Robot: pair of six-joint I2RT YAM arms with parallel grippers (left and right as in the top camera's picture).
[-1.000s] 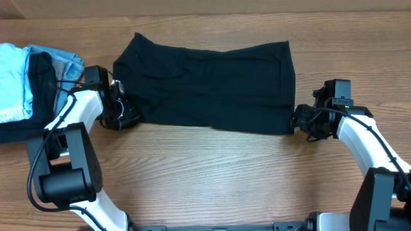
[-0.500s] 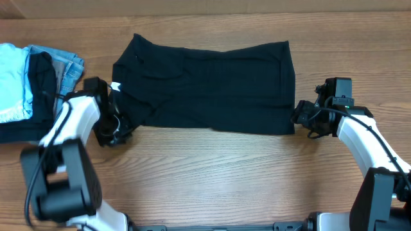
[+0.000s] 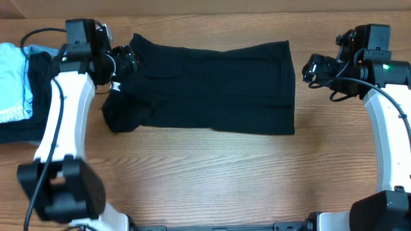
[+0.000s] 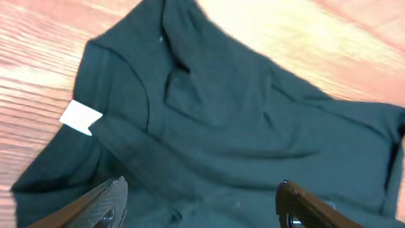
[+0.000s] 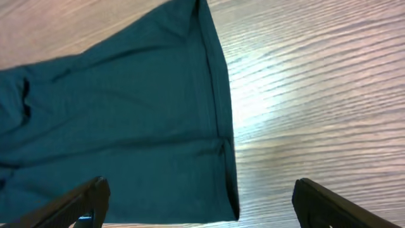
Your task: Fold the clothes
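The black garment point(image 3: 205, 86) lies folded in a wide band across the back middle of the table, with its small white tag point(image 3: 115, 87) at the left end. It fills the left wrist view point(image 4: 240, 120), tag point(image 4: 80, 118) at left, and shows in the right wrist view point(image 5: 120, 133) with its right edge. My left gripper point(image 3: 128, 61) is open and empty, raised over the garment's back left corner point(image 4: 201, 196). My right gripper point(image 3: 313, 68) is open and empty, raised just right of the garment's right edge point(image 5: 201, 199).
A pile of folded clothes sits at the far left: a light-blue garment point(image 3: 14, 80), a grey-blue denim piece point(image 3: 67, 64) and dark fabric point(image 3: 42, 83). Bare wood table point(image 3: 212, 173) lies in front of the garment.
Both grippers have risen and moved back from the garment's front corners. The left one went to the back left corner, and the garment's front left corner now lies slightly further left.
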